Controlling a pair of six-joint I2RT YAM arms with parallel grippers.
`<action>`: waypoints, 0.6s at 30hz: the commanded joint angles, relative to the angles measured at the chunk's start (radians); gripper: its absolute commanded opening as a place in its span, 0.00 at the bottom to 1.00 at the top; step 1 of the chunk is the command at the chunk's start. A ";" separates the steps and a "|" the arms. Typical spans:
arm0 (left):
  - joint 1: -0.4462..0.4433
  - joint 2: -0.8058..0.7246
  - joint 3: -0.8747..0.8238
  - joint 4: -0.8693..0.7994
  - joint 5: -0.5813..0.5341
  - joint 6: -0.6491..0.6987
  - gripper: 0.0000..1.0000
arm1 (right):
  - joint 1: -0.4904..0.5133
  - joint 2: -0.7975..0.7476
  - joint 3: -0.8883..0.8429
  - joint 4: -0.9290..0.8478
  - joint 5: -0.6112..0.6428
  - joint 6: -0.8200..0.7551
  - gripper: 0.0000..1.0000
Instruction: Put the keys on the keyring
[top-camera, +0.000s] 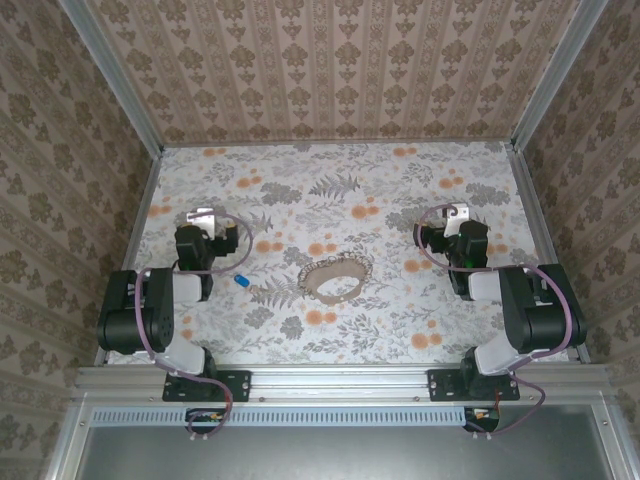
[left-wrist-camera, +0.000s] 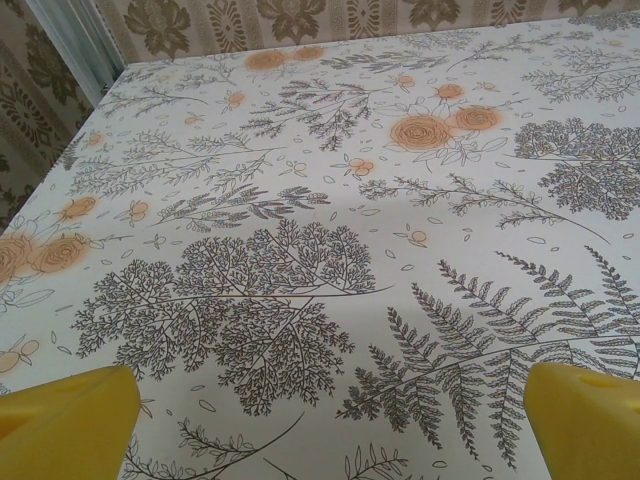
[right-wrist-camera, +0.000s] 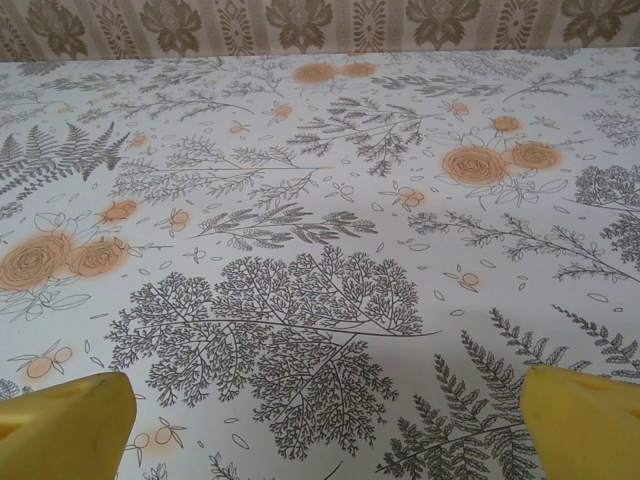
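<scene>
A tiny key (top-camera: 242, 282) with a blue head lies on the floral tablecloth, just right of the left arm. To its right, at the table's middle, the keyring (top-camera: 335, 277) rests flat, its beige-brown strap curled into an oval loop. My left gripper (top-camera: 204, 216) hovers behind and left of the key. It is open, and its yellow fingertips (left-wrist-camera: 65, 420) stand wide apart over bare cloth. My right gripper (top-camera: 457, 213) is far to the right of the loop, also open, with its yellow fingertips (right-wrist-camera: 585, 420) spread over bare cloth.
Wallpapered walls close the table at the back and on both sides, with aluminium posts (top-camera: 120, 80) at the corners. A metal rail (top-camera: 330, 380) runs along the near edge, where both arm bases are bolted. Purple cables (top-camera: 430, 245) loop off each arm.
</scene>
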 joint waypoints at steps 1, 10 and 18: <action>0.004 -0.004 0.010 -0.004 0.020 -0.008 1.00 | -0.004 -0.012 0.009 -0.003 0.076 0.021 1.00; -0.004 -0.003 0.015 -0.012 0.006 -0.005 1.00 | -0.004 -0.010 0.011 -0.007 0.076 0.021 1.00; -0.031 -0.085 0.008 -0.067 -0.060 0.001 0.97 | -0.004 -0.140 0.007 -0.107 0.114 0.033 1.00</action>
